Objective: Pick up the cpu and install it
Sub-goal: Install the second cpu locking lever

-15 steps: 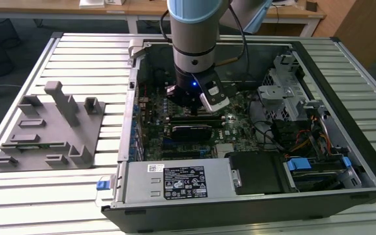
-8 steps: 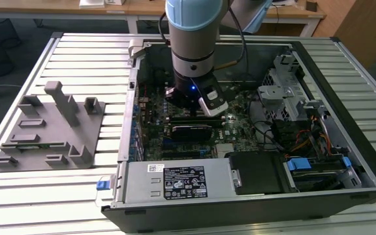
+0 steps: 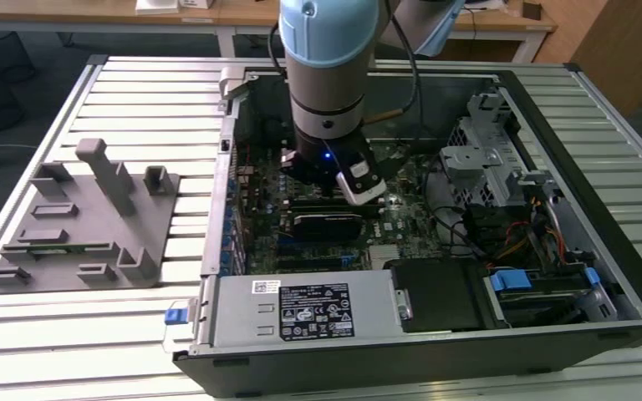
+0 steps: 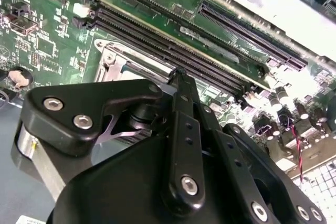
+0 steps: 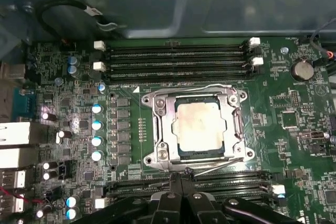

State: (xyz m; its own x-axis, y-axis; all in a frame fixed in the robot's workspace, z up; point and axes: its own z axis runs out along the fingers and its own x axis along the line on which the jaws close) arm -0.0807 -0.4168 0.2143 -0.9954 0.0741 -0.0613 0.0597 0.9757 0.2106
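First wrist view has the flat silver-topped square cpu (image 5: 200,129) seated inside its metal socket frame (image 5: 157,129), the black gripper (image 5: 181,199) hovering just beside it (fingers apparently together, empty), so a careless descent could scrape it.

Open computer case (image 3: 433,334) lay on slatted counter (image 3: 131,92); green motherboard (image 5: 68,98) sat inside. Grey fixture block (image 3: 87,221) stood at nine o'clock of the case in the exterior view. Silver power supply (image 3: 298,309) sat at six o'clock. Black memory slots (image 5: 176,59) ran at twelve o'clock of the metal socket frame (image 5: 157,129). Coin battery (image 5: 303,70) sat at two o'clock.
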